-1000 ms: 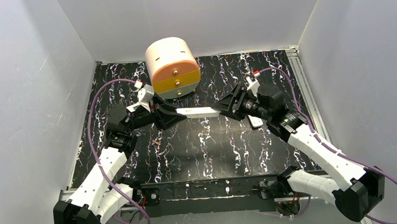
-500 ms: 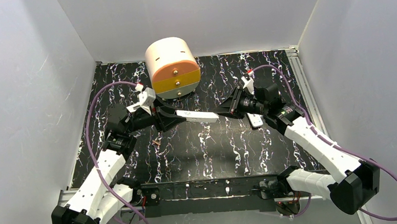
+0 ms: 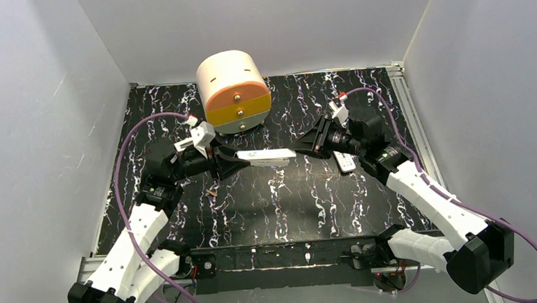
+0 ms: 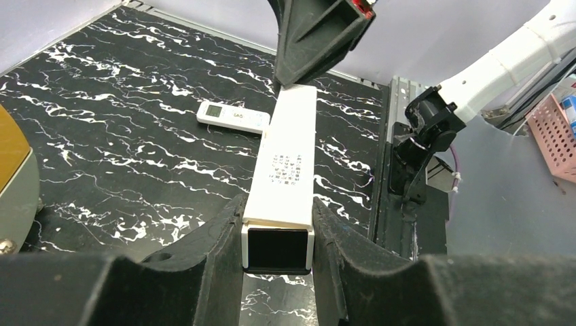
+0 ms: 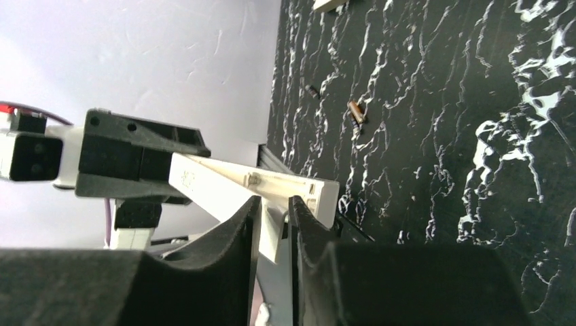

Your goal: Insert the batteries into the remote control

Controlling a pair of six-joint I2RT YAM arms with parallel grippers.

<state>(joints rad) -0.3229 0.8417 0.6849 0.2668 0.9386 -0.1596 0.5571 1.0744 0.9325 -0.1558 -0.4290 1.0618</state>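
The batteries [image 3: 211, 193] are tiny, hard, smooth cylinders. They will probably roll or squirt out of a pinch, so each is best taken across the middle of its barrel with a narrow opening. They lie loose on the surface [image 3: 289, 199] near the left arm, with one showing coppery in the right wrist view. The remote [image 3: 347, 162] looks light, stiff and slick, so its long sides are the place to hold it. Another remote lies face up, screen showing, just beside the right arm, and neither tool touches it. Both tools are busy with the remote to be loaded, held back up in the air between them. The left tool [image 3: 235, 160] is closed on one end, a finger flat against each side. The right tool [image 3: 300, 150] is nearly shut, pinching a thin edge at the other end.
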